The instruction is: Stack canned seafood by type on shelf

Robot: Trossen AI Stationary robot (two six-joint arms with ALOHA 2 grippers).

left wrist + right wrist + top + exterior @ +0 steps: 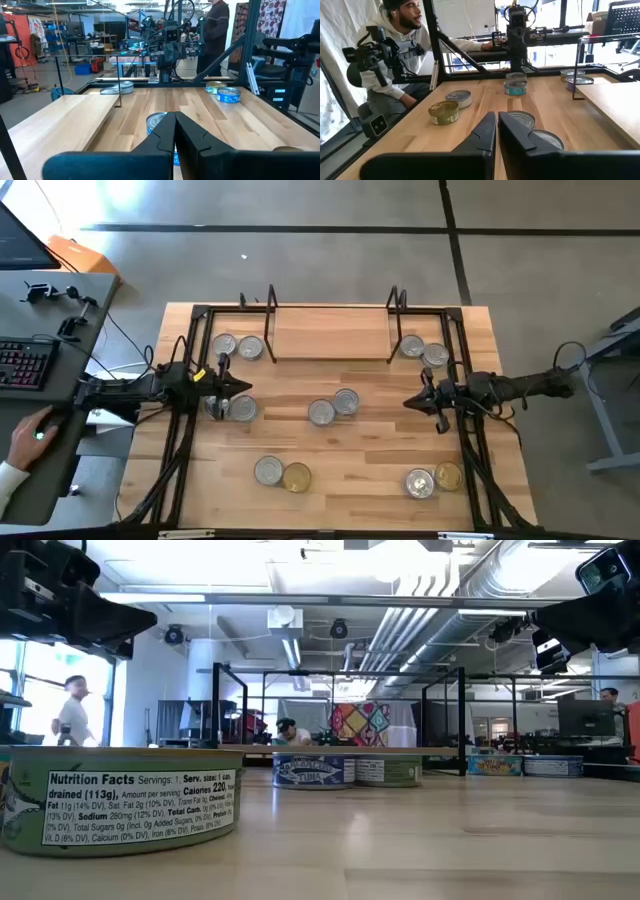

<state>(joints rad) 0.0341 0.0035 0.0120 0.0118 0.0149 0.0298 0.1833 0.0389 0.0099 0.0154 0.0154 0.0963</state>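
In the high view the shelf (330, 330), a light-wood board with black wire frames at both ends, stands at the table's far edge. Flat round tins lie on the table in pairs: silver ones left (236, 346) and right (424, 351) of the shelf, at left middle (232, 408) and centre (333, 407). Silver-and-gold pairs lie near left (282, 474) and near right (434, 479). My left gripper (248, 388) (174, 116) is shut and hovers above the left-middle pair. My right gripper (406, 402) (496, 116) is shut and hovers right of the centre pair (520, 120).
Black frame rails (180, 440) (475, 450) run along the table's left and right sides. A desk with a keyboard (25, 365) and a person's hand (35, 430) sits beyond the left edge. A seated person (395, 45) shows in the right wrist view.
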